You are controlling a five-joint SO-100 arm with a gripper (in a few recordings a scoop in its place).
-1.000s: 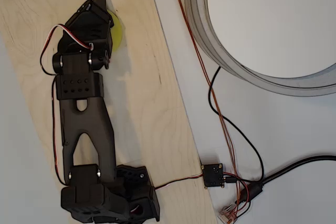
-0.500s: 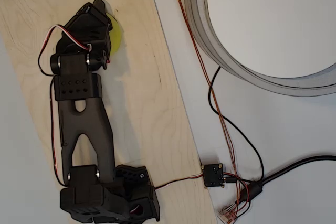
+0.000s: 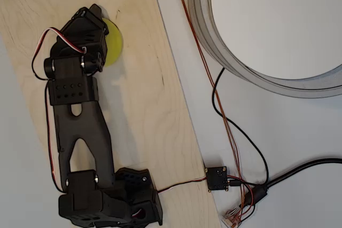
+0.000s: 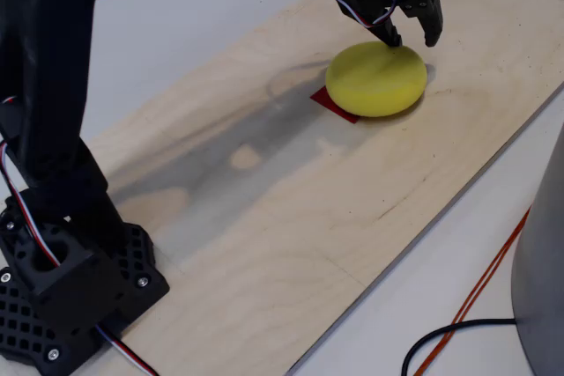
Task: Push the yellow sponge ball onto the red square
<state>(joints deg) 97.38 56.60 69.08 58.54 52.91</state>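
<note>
A black robot arm (image 3: 80,126) runs from its base at the lower left of the frame up a pale wooden board (image 3: 144,105). Its hand (image 3: 95,17) sits at the upper left, covering the left part of the yellow sponge ball (image 3: 113,41). At the upper right lies a large grey ring (image 3: 214,36) on the white counter (image 3: 299,132). Black and orange cables (image 3: 235,132) run down to a small black box (image 3: 217,178) at the lower right.

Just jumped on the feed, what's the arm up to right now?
The black arm's gripper sits at the far top edge of the yellow sponge ball on the wooden board. The ball already covers most of the red square; just a corner peeks out on its near left side.
</note>
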